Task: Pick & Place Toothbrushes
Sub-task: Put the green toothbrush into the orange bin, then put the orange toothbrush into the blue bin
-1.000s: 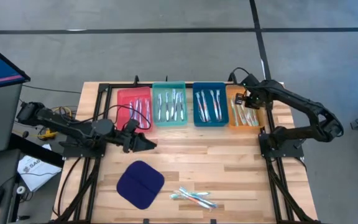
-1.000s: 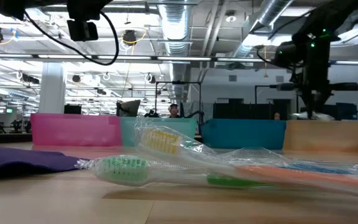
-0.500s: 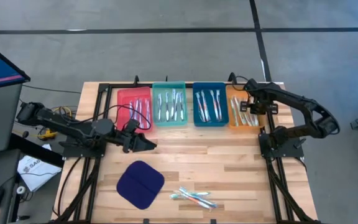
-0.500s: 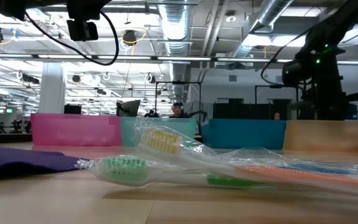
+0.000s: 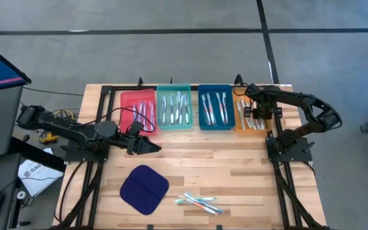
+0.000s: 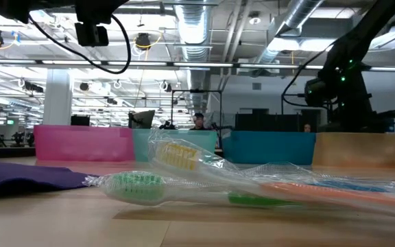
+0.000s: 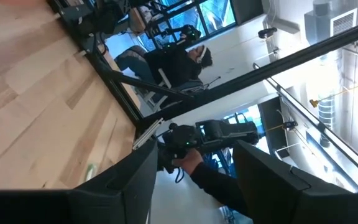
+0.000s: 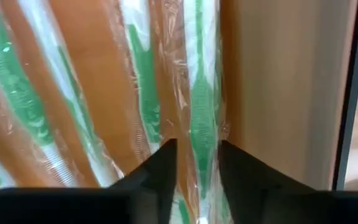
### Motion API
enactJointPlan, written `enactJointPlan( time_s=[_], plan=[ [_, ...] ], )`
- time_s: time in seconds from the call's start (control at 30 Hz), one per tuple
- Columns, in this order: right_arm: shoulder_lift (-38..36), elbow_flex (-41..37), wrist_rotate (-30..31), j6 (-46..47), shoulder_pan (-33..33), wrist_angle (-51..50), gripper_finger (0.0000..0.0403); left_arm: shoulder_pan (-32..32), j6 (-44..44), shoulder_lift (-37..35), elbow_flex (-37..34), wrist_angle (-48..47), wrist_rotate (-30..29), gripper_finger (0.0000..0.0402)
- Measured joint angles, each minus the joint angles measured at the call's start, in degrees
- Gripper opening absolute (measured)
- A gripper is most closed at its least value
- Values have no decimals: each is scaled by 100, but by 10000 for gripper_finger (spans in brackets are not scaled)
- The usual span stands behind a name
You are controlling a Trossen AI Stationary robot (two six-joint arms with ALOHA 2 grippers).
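Where the table's near edge meets the camera side, a small cluster of wrapped toothbrushes (image 5: 199, 203) lies loose on the wood, just beside the dark blue cloth pad (image 5: 144, 189); both are unchanged from a second ago. The left gripper (image 5: 153, 147) waits above the bare table in front of the red tray (image 5: 137, 111), fingers parted and holding nothing, in the same pose as before. Farther back, four trays stand in a row: red, teal (image 5: 174, 107), blue (image 5: 214, 107) and orange (image 5: 249, 115), each containing toothbrushes. The right gripper (image 5: 256, 112) has descended from above the orange tray's far end into the tray itself. In the right wrist view its fingers (image 8: 156, 166) stand slightly apart, straddling a green-accented wrapped toothbrush (image 8: 201, 118) that lies on the tray floor among others. A second ago the fingers were clamped together; they are now opening.
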Motion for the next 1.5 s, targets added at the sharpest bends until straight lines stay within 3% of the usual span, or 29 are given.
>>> enactJointPlan(
  time_s=[0.27, 0.43, 0.67, 0.87, 1.2, 1.5],
  plan=[
    [-380, 117, 0, -203, 0, 8, 211, 0, 69, 0, 1, 0, -1, 204],
    [-798, 368, 4, -385, 0, 146, 243, 0, 168, 0, 1, -1, -25, 204],
    [-1307, 845, -45, -812, 140, 279, 232, 0, 172, 0, 1, -1, -29, 204],
    [-1837, 1014, -570, -1035, 647, 467, 214, 0, 209, 0, 1, -1, -32, 204],
    [-2670, 1021, -1102, -844, 2099, 1031, 185, 0, 364, 0, 1, 2, -25, 204],
    [-2818, 1021, -1511, -101, 3628, 1808, 171, 0, 468, 0, 1, 1, 26, 204]
  ],
)
